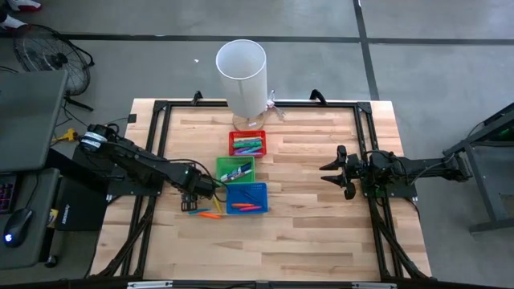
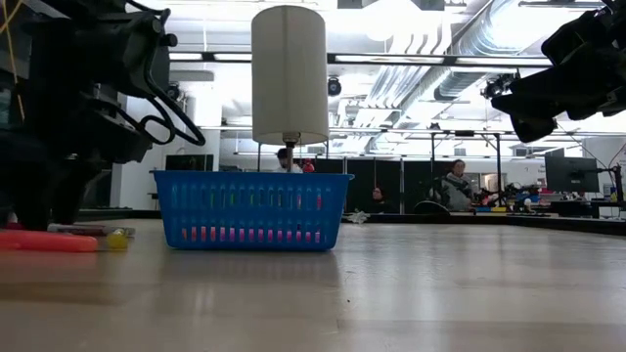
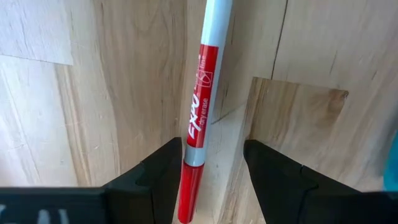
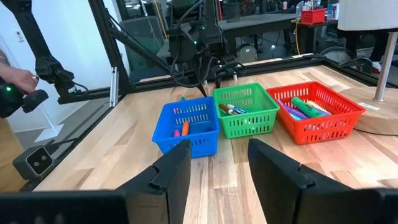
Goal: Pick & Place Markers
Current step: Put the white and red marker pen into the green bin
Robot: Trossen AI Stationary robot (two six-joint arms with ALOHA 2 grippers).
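A red-and-white marker [image 3: 202, 93] lies flat on the wooden table. My left gripper [image 3: 214, 177] is open and low over it, one finger on each side of its red cap end, just left of the blue bin [image 1: 246, 196]. An orange marker lies on the table near this gripper; it also shows in the low view [image 2: 44, 241]. The blue bin, the green bin [image 1: 235, 168] and the red bin [image 1: 247, 143] each hold markers. My right gripper [image 1: 333, 170] is open and empty, raised at the table's right. My left gripper has the marker's red cap end [image 3: 189, 186] close beside one finger [image 3: 163, 174]; I cannot tell whether they touch. The other finger [image 3: 273, 177] stands apart from it. The fingers point down and the marker lies flat on the table.
A tall white cylinder [image 1: 241, 76] stands on a wooden base at the table's far edge behind the red bin. A black frame [image 1: 161, 112] runs around the table. People sit in the room beyond [image 2: 456, 181]. Bare wood lies between the bins and my right gripper.
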